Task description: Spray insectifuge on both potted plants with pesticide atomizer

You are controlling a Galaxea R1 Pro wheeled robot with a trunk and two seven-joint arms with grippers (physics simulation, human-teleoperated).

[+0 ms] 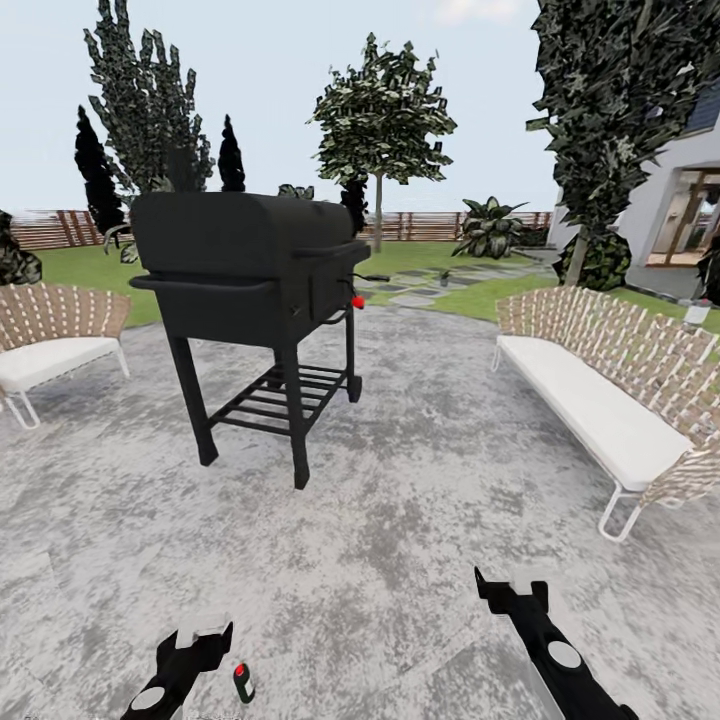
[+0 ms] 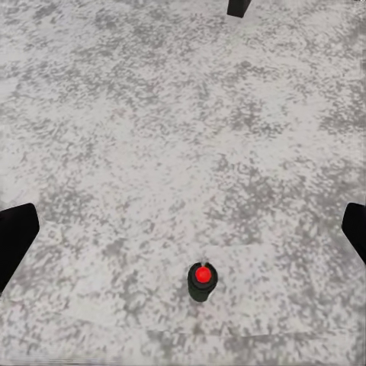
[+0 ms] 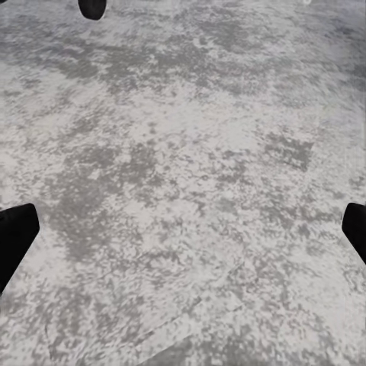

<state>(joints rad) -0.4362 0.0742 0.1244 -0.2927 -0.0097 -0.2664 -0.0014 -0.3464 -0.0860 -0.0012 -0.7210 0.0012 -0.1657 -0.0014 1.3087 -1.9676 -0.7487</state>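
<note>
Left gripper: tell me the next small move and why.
Probably lower the left gripper toward the small dark bottle with a red top standing on the grey paving. In the left wrist view its open fingers bracket the bottle, not yet touching it.

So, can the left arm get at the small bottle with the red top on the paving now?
Probably yes: the atomizer stands on bare patio just beside the left gripper, whose jaws are spread wide with nothing between.
</note>
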